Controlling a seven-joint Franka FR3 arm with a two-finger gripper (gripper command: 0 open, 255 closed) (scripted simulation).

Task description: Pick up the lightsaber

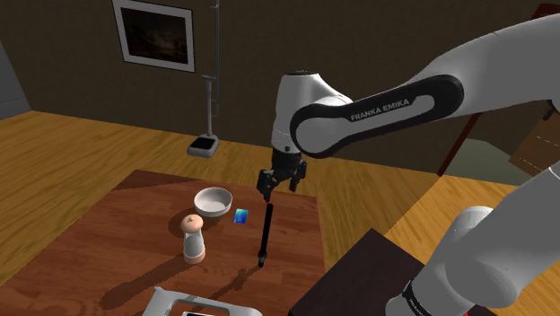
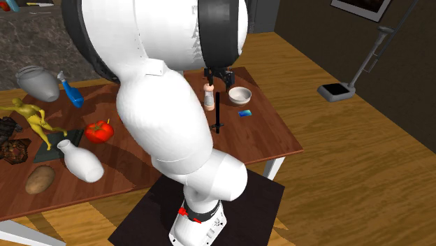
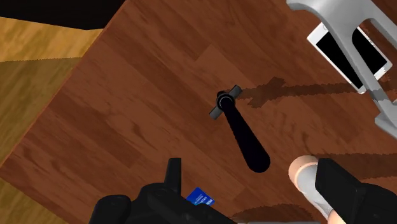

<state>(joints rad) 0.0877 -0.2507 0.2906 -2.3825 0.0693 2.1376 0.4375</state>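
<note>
From where I stand, the lightsaber (image 1: 265, 235) is a thin black rod that stands almost upright on the brown tabletop (image 1: 108, 242), on the side toward the edge that faces the robot's stand (image 1: 354, 265). Its lower end, which carries a small cross piece, seems to rest on the wood, and its shadow lies beside it. The black gripper (image 1: 280, 187) hangs directly above the upper end. I think this explains the pose of the arm: the hand points straight down so that the fingers can come along both sides of the rod. In the wrist view the two fingers (image 3: 337, 184) are spread wide and the top of the rod is between them but touches neither, so the tool grasps nothing at this moment and the lightsaber is not yet lifted. A rod on its end falls easily, so I judge that the closing must be centred and gentle. Farther from the stand, apart from the rod, are a white bowl (image 1: 214, 201), a small blue card (image 1: 240, 215) and a pale shaker (image 1: 192, 239). The only writing I can read is the lettering (image 1: 377, 109) "FRANKA EMIKA", white on the dark band of the arm. The card has some light marks, but they are too small to read. A phone (image 3: 352, 49) in a white holder (image 3: 318, 9) shows a black screen without text.
</note>
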